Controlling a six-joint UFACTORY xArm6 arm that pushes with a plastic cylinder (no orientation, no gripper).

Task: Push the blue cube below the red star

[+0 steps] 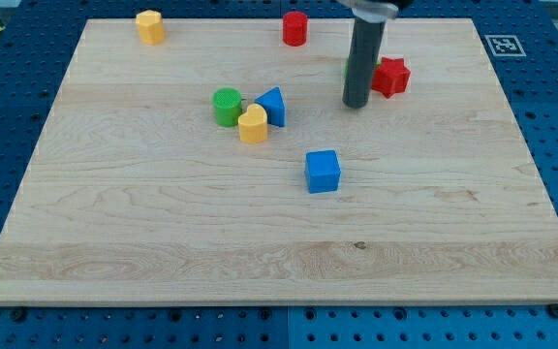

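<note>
The blue cube (323,171) sits near the middle of the wooden board (163,242). The red star (390,77) lies toward the view's top right. My tip (356,104) is on the board just left of the red star, close to it, and above and a little right of the blue cube, well apart from the cube. The rod hides a bit of something green just left of the star.
A green cylinder (227,106), a yellow block (253,124) and a blue triangular block (273,106) cluster left of centre. A yellow block (150,26) sits at the top left and a red cylinder (295,28) at the top middle.
</note>
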